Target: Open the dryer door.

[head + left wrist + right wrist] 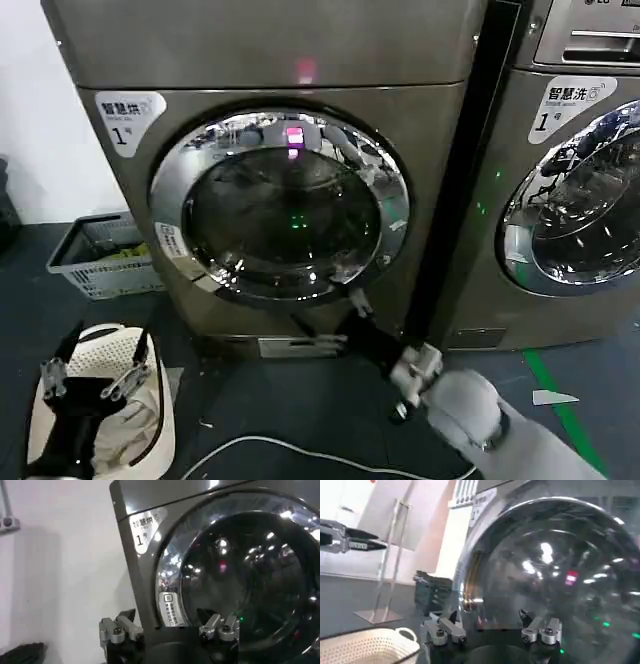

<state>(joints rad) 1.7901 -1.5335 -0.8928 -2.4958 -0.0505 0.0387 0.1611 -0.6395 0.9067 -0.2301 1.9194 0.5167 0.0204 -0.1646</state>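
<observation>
The dryer door [282,205], a large round porthole with a wide shiny chrome rim around dark tinted glass, is seen shut and flush in the front of the bronze-grey dryer cabinet [130,200]. A small white sticker [170,241] is carried on the rim's left side.

The right gripper [335,322] is held low, just below the door's lower right rim, its fingers spread with nothing between them. In the right wrist view the open right gripper [492,625] is pointed straight at the chrome rim, presumably so that the edge can be hooked or caught. No contact with the door can be confirmed yet.

The left gripper [92,372] is parked well to the lower left of the door, over a white perforated laundry basket [105,352], fingers apart and empty. It appears to be kept clear, so room is left for the door's swing.

A neighbouring chrome-rimmed machine [575,200] to the door's right is left untouched.
</observation>
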